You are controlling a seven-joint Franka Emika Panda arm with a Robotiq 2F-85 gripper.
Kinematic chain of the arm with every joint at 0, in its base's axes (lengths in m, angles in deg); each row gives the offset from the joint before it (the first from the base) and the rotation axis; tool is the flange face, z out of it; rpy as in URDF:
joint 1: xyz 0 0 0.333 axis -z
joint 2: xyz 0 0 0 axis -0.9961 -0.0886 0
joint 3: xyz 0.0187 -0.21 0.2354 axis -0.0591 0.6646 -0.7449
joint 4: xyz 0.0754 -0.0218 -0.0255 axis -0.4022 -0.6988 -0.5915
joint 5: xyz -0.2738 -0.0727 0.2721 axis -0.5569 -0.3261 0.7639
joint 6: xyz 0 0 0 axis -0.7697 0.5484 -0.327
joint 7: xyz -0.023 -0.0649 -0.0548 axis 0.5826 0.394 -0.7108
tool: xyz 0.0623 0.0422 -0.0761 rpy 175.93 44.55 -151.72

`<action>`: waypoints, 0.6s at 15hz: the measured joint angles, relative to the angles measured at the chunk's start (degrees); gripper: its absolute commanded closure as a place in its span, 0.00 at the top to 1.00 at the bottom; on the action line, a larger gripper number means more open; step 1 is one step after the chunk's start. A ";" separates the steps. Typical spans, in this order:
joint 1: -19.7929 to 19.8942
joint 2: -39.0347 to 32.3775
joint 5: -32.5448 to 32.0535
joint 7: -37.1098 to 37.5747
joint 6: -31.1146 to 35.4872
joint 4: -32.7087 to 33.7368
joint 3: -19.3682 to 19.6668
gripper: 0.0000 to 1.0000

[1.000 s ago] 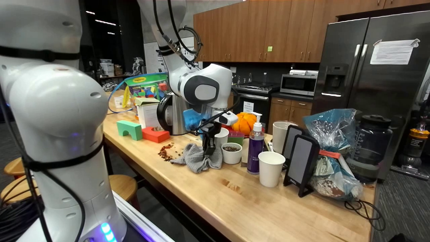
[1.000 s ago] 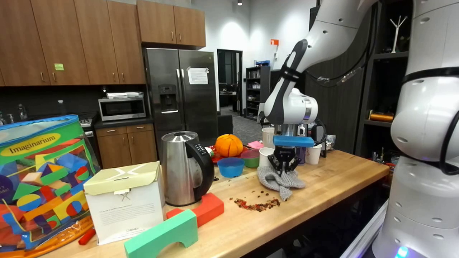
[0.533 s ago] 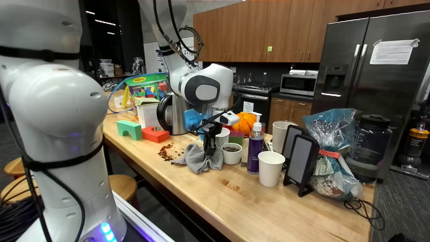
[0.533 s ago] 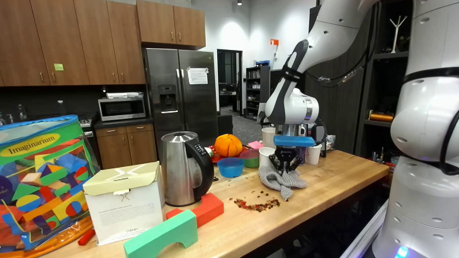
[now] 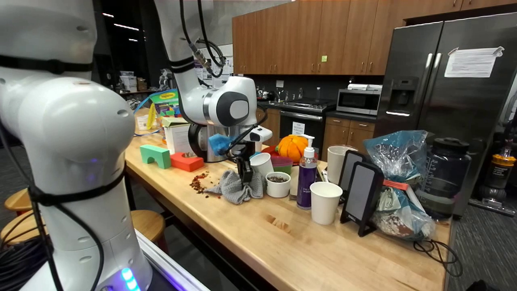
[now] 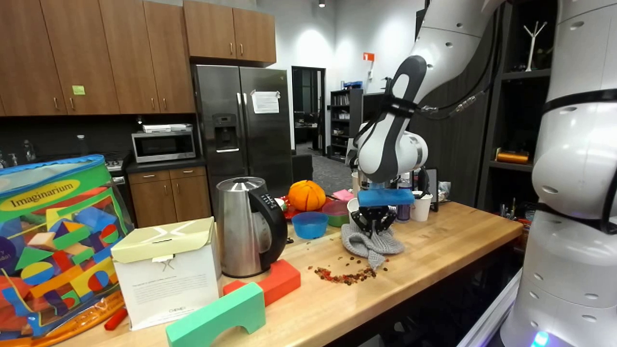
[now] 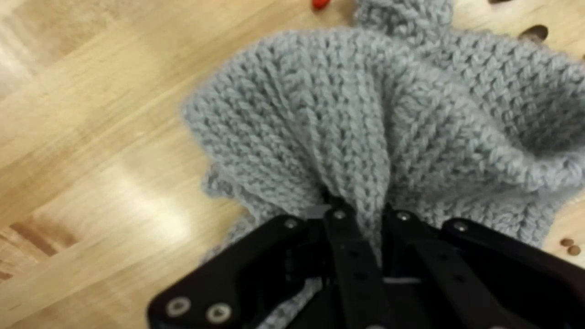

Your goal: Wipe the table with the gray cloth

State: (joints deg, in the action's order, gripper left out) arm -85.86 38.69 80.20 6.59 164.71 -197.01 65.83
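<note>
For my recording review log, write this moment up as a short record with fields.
Holding: black two-finger gripper, closed on a rumpled light-gray knitted cloth
Surface: light-brown wooden butcher-block countertop, the cloth lying on it
Mess: loose red and dark-brown bits beside the cloth
Tilted: smooth white cup near the gripper; contact unclear
Upright: clear bottle of purple liquid, white pump on top
Status: wiping looks unfinished

The gray cloth [image 7: 292, 114] is coarse ribbed knit, matt. The table [image 5: 343, 258] is smooth wood, showing a glossy reflection in the wrist view. The kettle [image 6: 236, 226] has a bright metal body and a smooth, plastic-looking handle [image 6: 278, 226]. The carton [image 6: 168, 289] reads as matt cardboard; the crinkled bag [image 5: 398, 157], glossy plastic. The arm housing [image 5: 76, 121] is smooth, glossy. The gripper [image 7: 369, 217] carries metallic screw heads [image 7: 178, 306].
</note>
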 measured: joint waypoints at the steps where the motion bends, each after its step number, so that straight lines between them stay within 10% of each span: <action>1: -0.80 -0.05 -2.52 2.20 0.60 -0.09 -0.32 0.03; 9: -5.89 -0.42 -15.65 13.68 0.90 0.51 -3.74 0.03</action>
State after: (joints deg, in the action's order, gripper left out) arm -91.75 38.27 64.56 20.28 165.61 -196.50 62.09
